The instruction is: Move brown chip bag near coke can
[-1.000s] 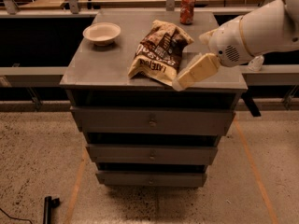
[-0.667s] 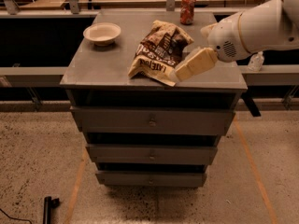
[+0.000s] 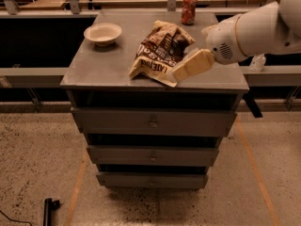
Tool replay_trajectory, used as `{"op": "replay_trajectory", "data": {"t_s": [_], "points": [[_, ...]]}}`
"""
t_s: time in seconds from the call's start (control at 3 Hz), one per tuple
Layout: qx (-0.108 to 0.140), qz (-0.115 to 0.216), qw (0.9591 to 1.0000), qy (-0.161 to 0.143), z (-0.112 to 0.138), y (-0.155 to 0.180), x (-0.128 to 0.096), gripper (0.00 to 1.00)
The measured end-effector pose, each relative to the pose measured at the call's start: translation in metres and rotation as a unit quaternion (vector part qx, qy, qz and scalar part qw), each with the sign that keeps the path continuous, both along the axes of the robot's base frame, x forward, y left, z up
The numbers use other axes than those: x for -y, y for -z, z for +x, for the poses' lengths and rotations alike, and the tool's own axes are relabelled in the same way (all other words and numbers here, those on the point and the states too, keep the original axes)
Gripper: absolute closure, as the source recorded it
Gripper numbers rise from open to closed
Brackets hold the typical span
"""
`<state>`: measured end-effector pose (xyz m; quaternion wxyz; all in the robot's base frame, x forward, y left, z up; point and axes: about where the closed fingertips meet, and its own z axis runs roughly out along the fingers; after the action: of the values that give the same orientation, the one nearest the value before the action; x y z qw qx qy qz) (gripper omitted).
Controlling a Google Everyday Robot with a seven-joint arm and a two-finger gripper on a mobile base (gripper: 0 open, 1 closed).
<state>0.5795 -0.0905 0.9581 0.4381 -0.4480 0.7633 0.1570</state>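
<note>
The brown chip bag lies crumpled on the grey cabinet top, right of centre, with dark lettering and cream ends. The coke can, small and red, stands upright at the far edge, behind the bag and apart from it. My gripper reaches in from the right on a white arm; its cream fingers hover above the bag's front right corner, not touching it.
A cream bowl sits at the cabinet top's back left. The cabinet has three drawers below. A shelf rail runs behind. A white object stands at the right, under my arm.
The gripper has shifted slightly left, closer to the bag's front right corner. The bag, can and bowl have not moved.
</note>
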Motion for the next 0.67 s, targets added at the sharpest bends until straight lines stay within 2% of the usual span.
{"op": "replay_trajectory", "data": {"t_s": [0.33, 0.67], "points": [[-0.008, 0.004, 0.9991, 0.042, 0.016, 0.032, -0.04, 0.0], [0.002, 0.028, 0.9957, 0.088, 0.049, 0.046, -0.07, 0.0]]}}
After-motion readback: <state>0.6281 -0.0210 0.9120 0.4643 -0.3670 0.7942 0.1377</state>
